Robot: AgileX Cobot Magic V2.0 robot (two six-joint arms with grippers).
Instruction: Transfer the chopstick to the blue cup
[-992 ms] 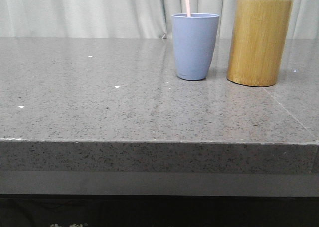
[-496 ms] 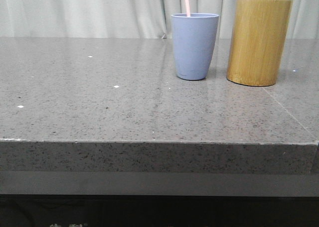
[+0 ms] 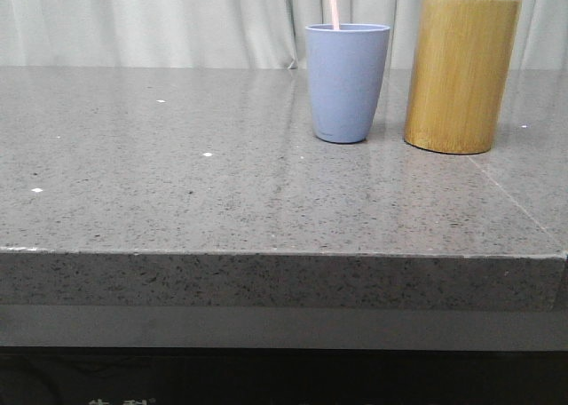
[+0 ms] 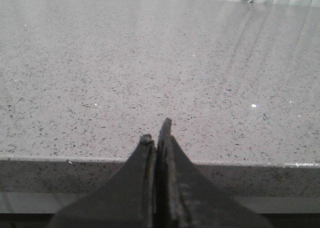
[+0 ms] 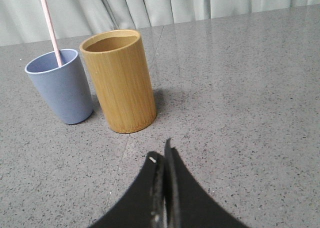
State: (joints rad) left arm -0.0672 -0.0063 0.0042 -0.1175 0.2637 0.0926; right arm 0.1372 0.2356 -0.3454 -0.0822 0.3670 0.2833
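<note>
Pale pink and very thin, the chopstick (image 3: 333, 3) stands inside the blue cup (image 3: 347, 83), its lower end hidden by the cup wall and its upper part rising past the rim and out of the front view. In the right wrist view the same chopstick (image 5: 49, 24) leans against the cup's inner wall at a slight tilt. The blue cup (image 5: 62, 86) sits upright on the grey speckled stone table (image 3: 177, 183), just beside the bamboo cylinder (image 3: 461, 75), which is taller and wider (the two look apart in the front view, with a narrow strip of table between them). Pale curtains (image 3: 142, 19) hang behind the table.

Neither arm holds anything. The left gripper (image 4: 157, 138) hovers at the near edge of the table with its dark fingers pressed together, nothing between them. The right gripper (image 5: 162, 155) is likewise closed and empty, poised above bare table near the bamboo cylinder (image 5: 120, 80) and apart from both containers.
</note>
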